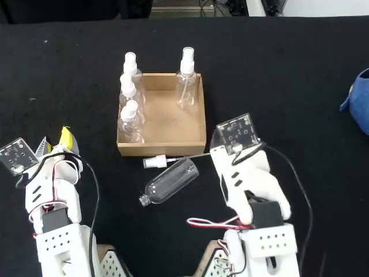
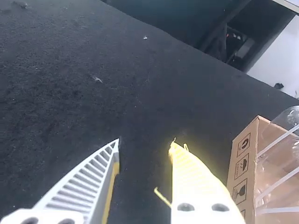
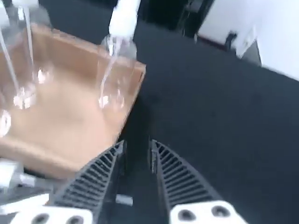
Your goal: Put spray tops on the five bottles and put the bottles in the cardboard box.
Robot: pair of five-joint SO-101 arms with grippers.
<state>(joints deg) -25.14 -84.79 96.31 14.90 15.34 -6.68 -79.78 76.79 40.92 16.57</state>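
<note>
The cardboard box (image 1: 167, 115) stands mid-table with several capped bottles upright in it: three along its left wall (image 1: 130, 112) and one in the far right corner (image 1: 186, 81). An uncapped clear bottle (image 1: 171, 181) lies on the black table in front of the box. A loose white spray top (image 1: 155, 162) lies between them, its thin tube pointing right. My left gripper (image 2: 142, 151) is open over bare cloth, left of the box (image 2: 245, 163). My right gripper (image 3: 136, 148) is narrowly open and holds nothing, at the box's front right corner (image 3: 70, 121), with the spray top (image 3: 9, 175) close by.
A blue object (image 1: 358, 101) pokes in at the table's right edge. Black cloth stretches wide to the left and right of the box. Red and black cables run along both arms near the table's front edge.
</note>
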